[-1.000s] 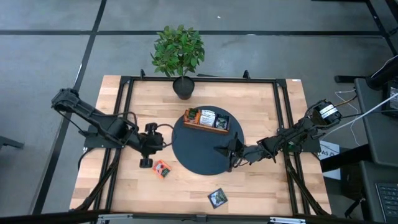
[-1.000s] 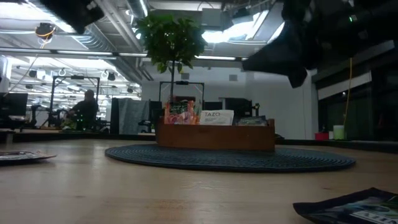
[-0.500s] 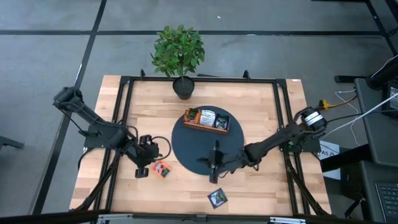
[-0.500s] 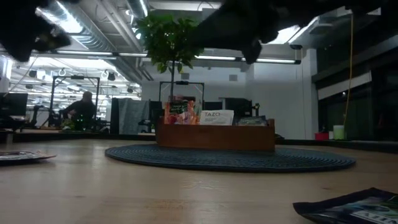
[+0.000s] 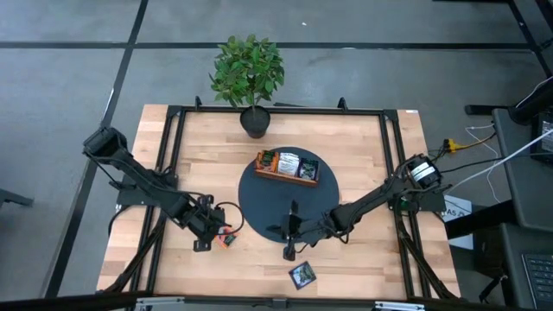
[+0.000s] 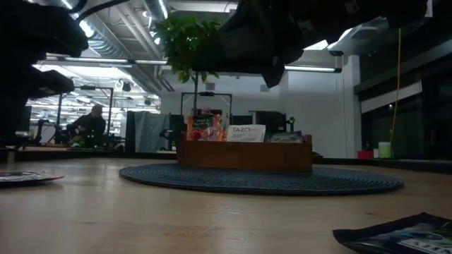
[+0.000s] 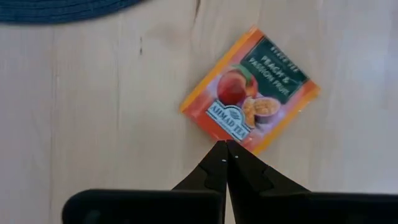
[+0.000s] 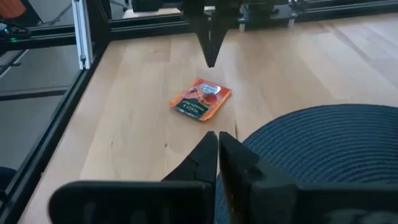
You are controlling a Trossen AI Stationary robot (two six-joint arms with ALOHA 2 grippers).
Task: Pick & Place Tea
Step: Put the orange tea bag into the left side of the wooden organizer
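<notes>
An orange tea sachet (image 5: 226, 236) lies flat on the wooden table near its front left. My left gripper (image 7: 225, 144) hangs shut just above the table at the sachet's (image 7: 249, 106) edge, pointing down; in the right wrist view its tips (image 8: 210, 61) are clear of the sachet (image 8: 200, 99). My right gripper (image 5: 285, 233) is shut and holds nothing over the near rim of the dark round mat (image 5: 259, 203), pointing toward the orange sachet. A dark sachet (image 5: 302, 275) lies flat near the table's front edge. The wooden tray (image 5: 287, 173) on the mat holds standing sachets.
A potted plant (image 5: 251, 73) stands at the table's far edge, behind the mat. Black frame rails (image 5: 168, 155) run along the table's sides. Bare wood lies between the two loose sachets and along the front edge.
My left gripper has come down and toward the table's near edge, stopping shut beside the orange sachet. My right gripper has reached across the mat toward the table's left and near edge. The sachets have stayed where they were.
</notes>
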